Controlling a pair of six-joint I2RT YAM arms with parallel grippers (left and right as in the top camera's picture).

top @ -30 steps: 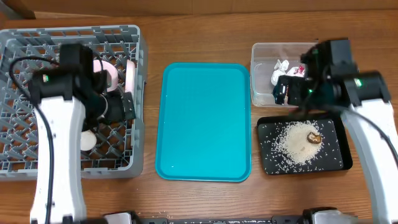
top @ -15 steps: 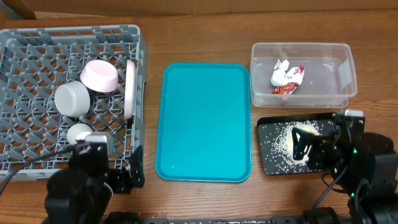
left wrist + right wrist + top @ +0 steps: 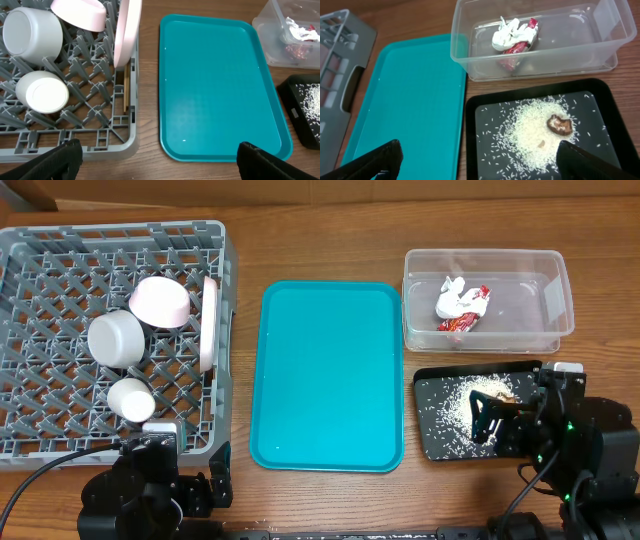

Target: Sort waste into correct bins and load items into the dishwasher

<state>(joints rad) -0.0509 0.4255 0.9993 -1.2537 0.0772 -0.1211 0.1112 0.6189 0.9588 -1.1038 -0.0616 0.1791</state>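
The grey rack [image 3: 120,227] at the left holds a large plate [image 3: 208,323] on edge, a small shallow dish [image 3: 160,301], a bowl [image 3: 116,338] and a small cup [image 3: 131,399]. Two chopsticks [image 3: 125,90] lie in the rack beside the plate. The clear tub [image 3: 485,252] holds the red-and-white wrapper [image 3: 461,305]. The black tray [image 3: 428,375] holds rice [image 3: 530,130] and a brown lump [image 3: 560,124]. My left gripper [image 3: 160,162] is open and empty, by the rack's front corner. My right gripper [image 3: 480,162] is open and empty, above the black tray's near edge.
A flat teal tray [image 3: 332,375] lies bare between the rack and the two bins. Both arms are held high at the table's front edge, the left arm [image 3: 150,495] before the rack, the right arm [image 3: 575,445] at the black tray's front right.
Both arms have drawn back from over the rack and the tub to the table's front edge. The dishes, wrapper and rice have stayed where they were.
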